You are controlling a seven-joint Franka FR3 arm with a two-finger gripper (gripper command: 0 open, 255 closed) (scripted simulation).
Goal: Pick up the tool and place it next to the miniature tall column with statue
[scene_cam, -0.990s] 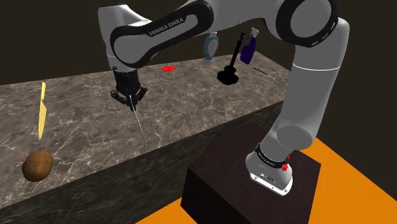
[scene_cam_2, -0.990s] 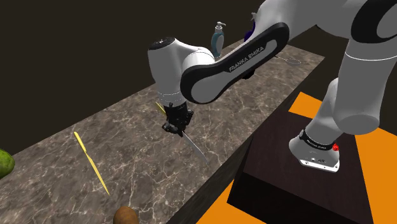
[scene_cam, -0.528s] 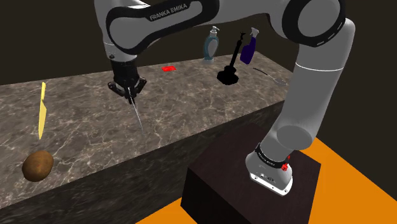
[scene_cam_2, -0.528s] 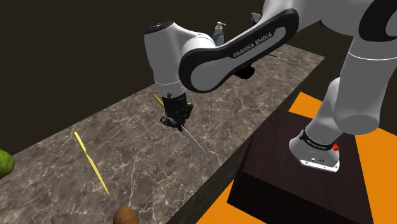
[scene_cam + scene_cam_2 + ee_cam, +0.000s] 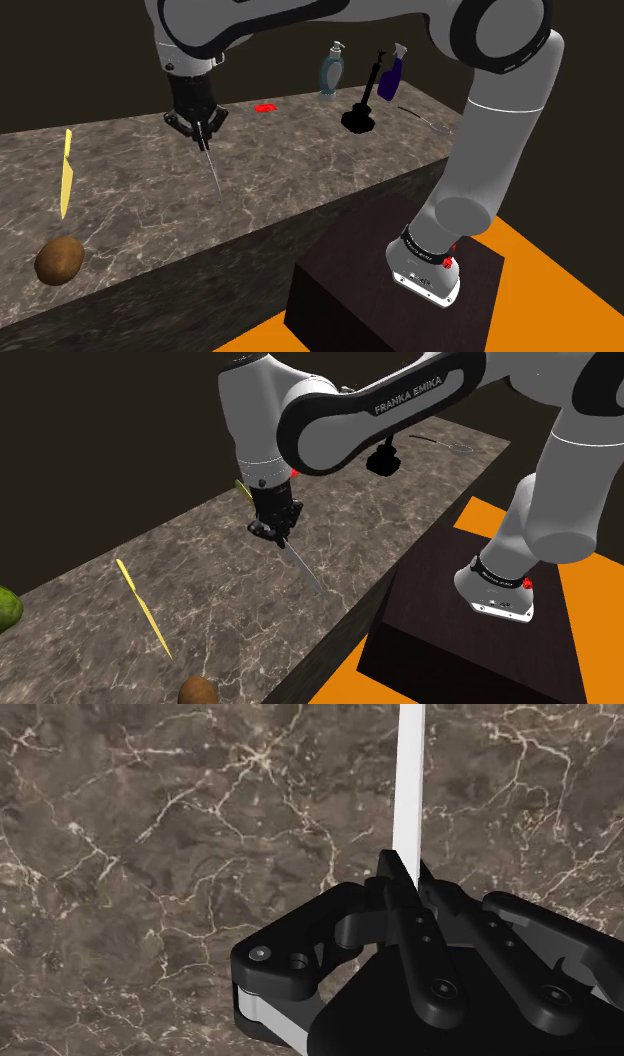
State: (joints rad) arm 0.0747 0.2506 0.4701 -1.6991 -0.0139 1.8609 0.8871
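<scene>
Dark marble counter (image 5: 330, 165), the arm reaching over its middle.
The gripper (image 5: 201, 138) is clamped on a thin pale tool (image 5: 212, 170), which hangs point-down over the counter. The black column (image 5: 360, 112) stands well apart toward the shoulder view's right. A yellow knife (image 5: 65, 175) and a potato (image 5: 59, 260) lie toward the left.

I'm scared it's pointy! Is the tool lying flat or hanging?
Hanging, tip down: the gripper clasps the tool by its upper end.
</scene>
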